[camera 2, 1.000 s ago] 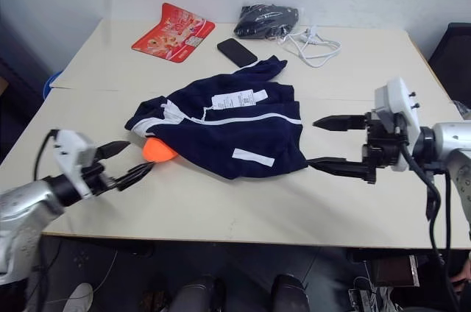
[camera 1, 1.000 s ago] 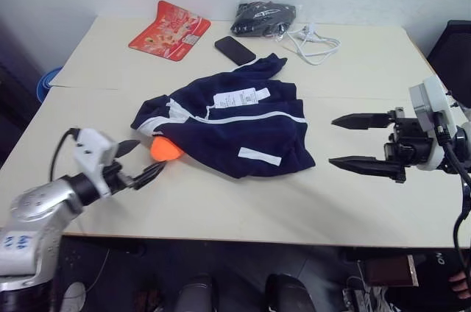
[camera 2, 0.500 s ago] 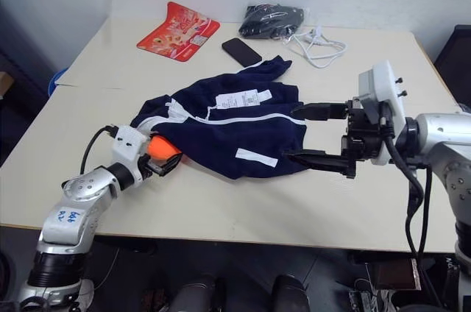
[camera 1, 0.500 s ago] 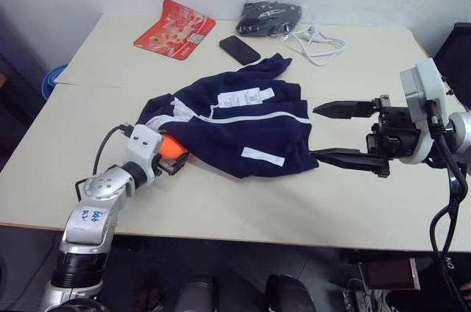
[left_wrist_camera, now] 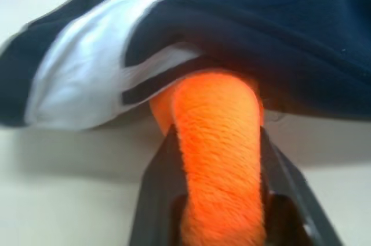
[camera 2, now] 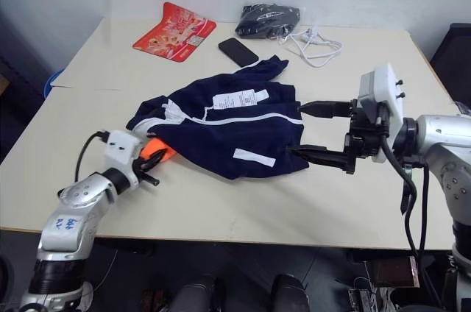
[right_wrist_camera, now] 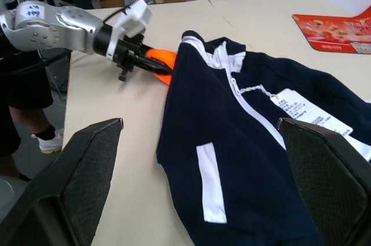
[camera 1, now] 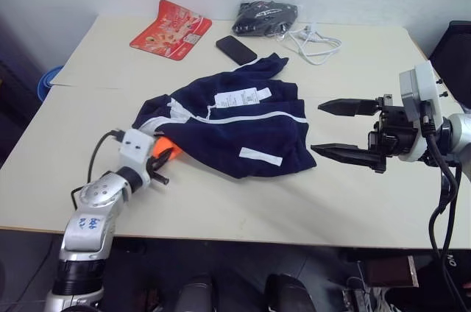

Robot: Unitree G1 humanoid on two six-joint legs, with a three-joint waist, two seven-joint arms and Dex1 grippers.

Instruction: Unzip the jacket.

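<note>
Navy-blue fabric with white stripes lay crumpled near the middle of the pale table [camera 1: 221,216]: the jacket [camera 1: 235,129], its white zipper [right_wrist_camera: 249,109] running down the front and a white paper tag [camera 1: 239,97] lying on its upper part. An orange soft thing [left_wrist_camera: 217,141] poked out from under the jacket's edge on the robot's left side, next to a white panel of the cloth. The left gripper [camera 1: 163,168] had its two black fingers [left_wrist_camera: 159,199] clenched around that orange thing, one finger pressed on each side of it, low over the tabletop and right at the jacket's hem. The right wrist view showed the same grip from across the table, the orange tip just touching the dark fabric.

The right gripper [camera 1: 342,129] hovered just beside the jacket's other edge, pointing toward it, with its fingers spread wide apart and nothing between them; it was apart from the cloth.

Toward the far edge of the table lay a red packet [camera 1: 171,30], a black phone [camera 1: 235,49], a black bundle in clear plastic [camera 1: 263,18] and a coiled white cable [camera 1: 313,41]
</note>
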